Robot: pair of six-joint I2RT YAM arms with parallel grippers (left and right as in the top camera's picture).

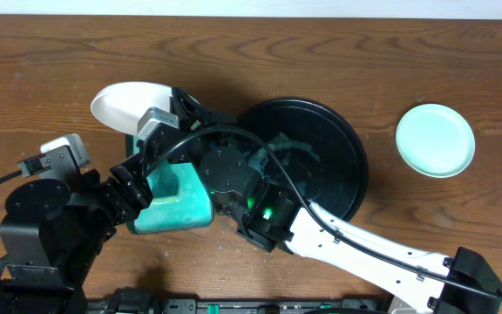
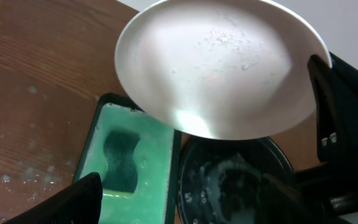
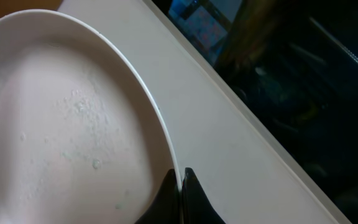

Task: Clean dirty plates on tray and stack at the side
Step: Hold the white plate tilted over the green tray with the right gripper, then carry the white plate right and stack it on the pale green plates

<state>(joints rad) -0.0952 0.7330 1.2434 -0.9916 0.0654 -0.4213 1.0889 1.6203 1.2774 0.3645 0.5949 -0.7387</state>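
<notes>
**Plate cleaning, mid-task.** Right gripper point(image 3: 182, 186): jaws clamped on the rim of a white plate point(image 2: 219, 65), which is held tilted in the air; the plate's face shows droplets and foam but no teal smear, so it is judged wiped. Left gripper point(image 2: 179, 208): jaws wide apart with nothing between them; the raised plate is just ahead of and above them; the green sponge tray point(image 2: 151, 146) with its sponge point(image 2: 120, 158) lies below them; the black tray point(image 1: 334, 131) lies beyond, wet with suds, with no plate visible on its exposed part. A second plate point(image 1: 435, 139), pale mint and clean, rests on the table point(image 1: 59, 61) well apart from both jaws, past the black tray. Judged done: one plate set aside, one wiped; judged left: stacking the held plate; a third plate is not in view.
</notes>
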